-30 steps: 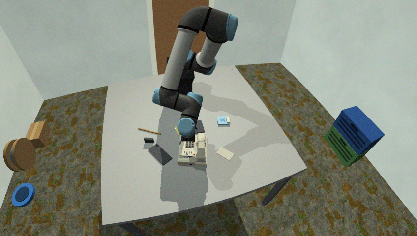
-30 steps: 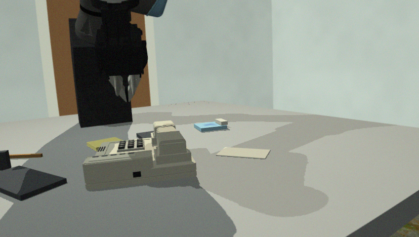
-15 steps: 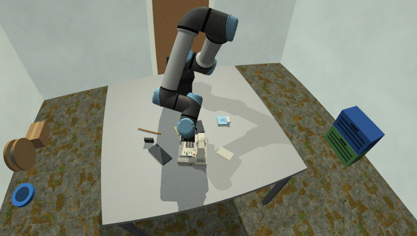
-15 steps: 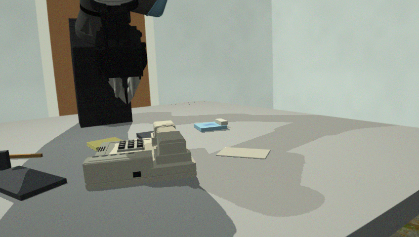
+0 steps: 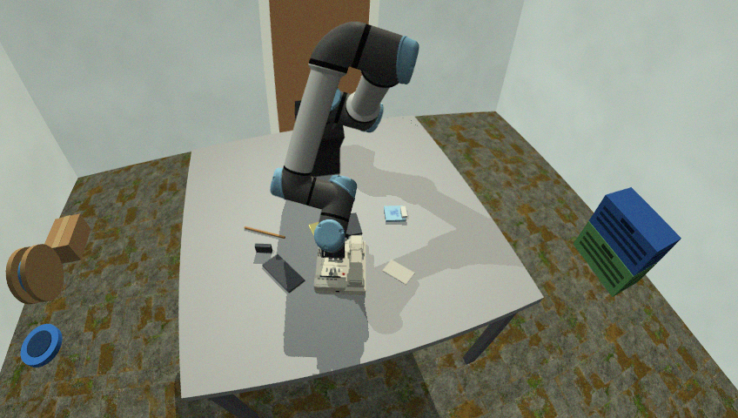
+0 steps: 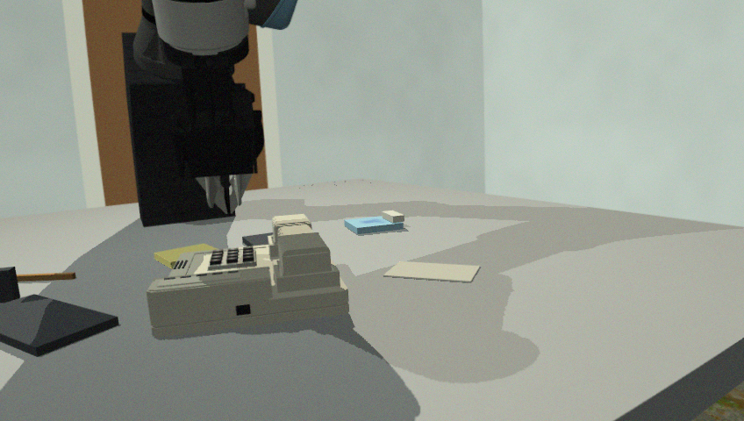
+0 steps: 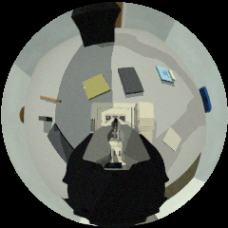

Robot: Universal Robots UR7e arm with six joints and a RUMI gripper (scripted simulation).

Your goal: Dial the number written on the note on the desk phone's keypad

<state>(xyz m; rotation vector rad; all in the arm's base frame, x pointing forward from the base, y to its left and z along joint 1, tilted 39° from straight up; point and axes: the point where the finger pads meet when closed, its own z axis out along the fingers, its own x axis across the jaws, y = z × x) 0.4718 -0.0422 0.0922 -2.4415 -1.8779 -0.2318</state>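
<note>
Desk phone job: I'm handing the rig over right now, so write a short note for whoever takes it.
Pincer: shut, holding nothing, hanging in the air above the desk phone, clear of the keypad.
Handset lies in its cradle.
A cream card lies right of the phone, a yellow pad behind it; no writing is readable.
Done: cannot tell which keys were pressed.
Left: read the number, press keys with the closed tips.
</note>
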